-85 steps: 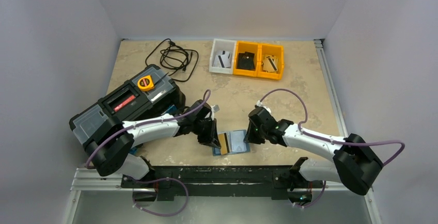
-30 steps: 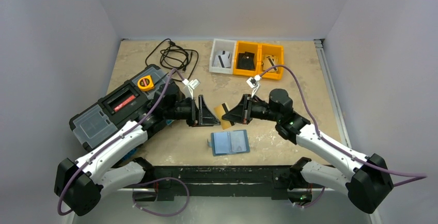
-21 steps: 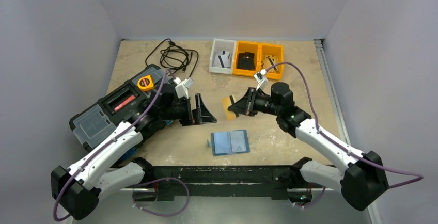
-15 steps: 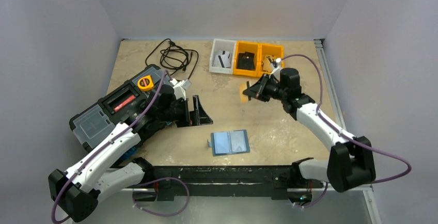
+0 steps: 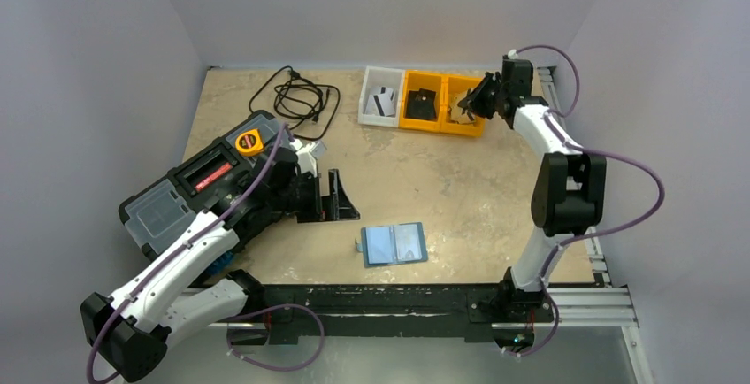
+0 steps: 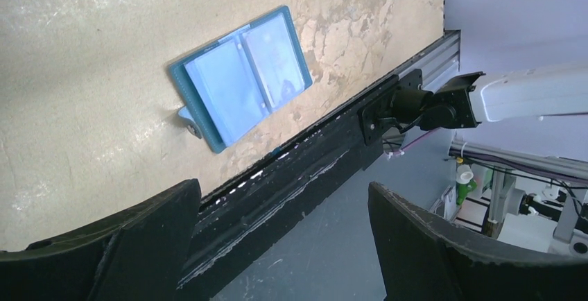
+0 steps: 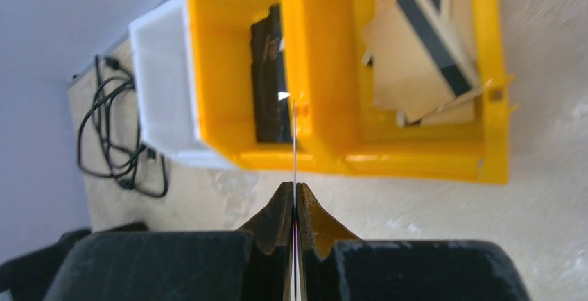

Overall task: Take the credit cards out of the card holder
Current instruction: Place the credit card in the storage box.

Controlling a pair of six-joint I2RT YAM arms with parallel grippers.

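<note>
The card holder (image 5: pixel 394 244) (image 6: pixel 243 75) lies open on the table near the front edge, its light blue inside facing up. My left gripper (image 5: pixel 340 198) (image 6: pixel 284 190) hovers to its left, open and holding nothing. My right gripper (image 5: pixel 475 101) (image 7: pixel 295 188) is at the back, over the bins, shut on a credit card (image 7: pixel 295 134) that shows edge-on as a thin line. Below it the right yellow bin (image 7: pixel 489 72) holds tan cards (image 7: pixel 423 51). The middle yellow bin (image 7: pixel 229 58) holds a black card (image 7: pixel 269 72).
A white bin (image 5: pixel 381 96) with a pale striped card stands left of the two yellow bins. A large black toolbox (image 5: pixel 212 180) with a yellow tape measure (image 5: pixel 249 142) on it sits at the left. A coiled black cable (image 5: pixel 296 96) lies at the back.
The right arm carried the tan card from mid-table back to above the yellow bins. The left gripper opened wider and drew back a little to the left. The card holder stayed put.
</note>
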